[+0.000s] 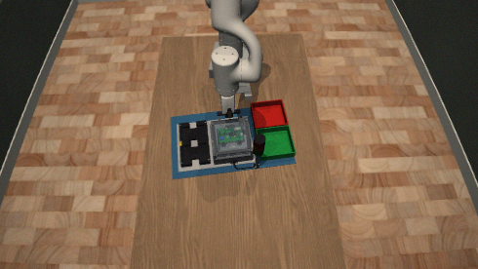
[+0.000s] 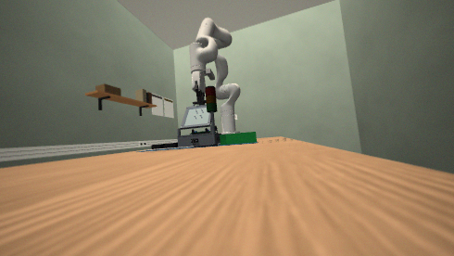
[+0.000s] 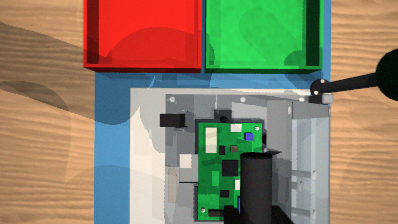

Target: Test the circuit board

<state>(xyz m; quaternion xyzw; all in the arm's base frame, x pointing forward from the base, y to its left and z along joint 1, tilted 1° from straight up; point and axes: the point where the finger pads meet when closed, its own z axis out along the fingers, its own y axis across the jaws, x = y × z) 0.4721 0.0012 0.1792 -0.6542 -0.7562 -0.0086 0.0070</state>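
The board (image 1: 230,134) (image 3: 216,172) lies component side up in the grey tester (image 2: 196,140) (image 3: 180,102). White parts on it are at the end near the lone black post (image 3: 223,116). Pins cannot be made out. The clear lid (image 1: 247,132) (image 2: 196,116) (image 3: 310,135) is partly lowered, tilted over the board, not latched. My gripper (image 1: 229,116) (image 2: 199,102) (image 3: 256,157) is shut on the lid's handle, at the lid's raised edge on the arm's side. The hook's black tab (image 3: 172,120) stands free. The signal light (image 1: 259,143) (image 2: 210,99) looks unlit.
The red bin (image 1: 269,114) (image 3: 142,30) and green bin (image 1: 277,142) (image 2: 237,138) (image 3: 262,30) stand side by side next to the tester. The black tray (image 1: 200,152) is on its other side, with no board showing. The signal light stands close to the lid's hinge side.
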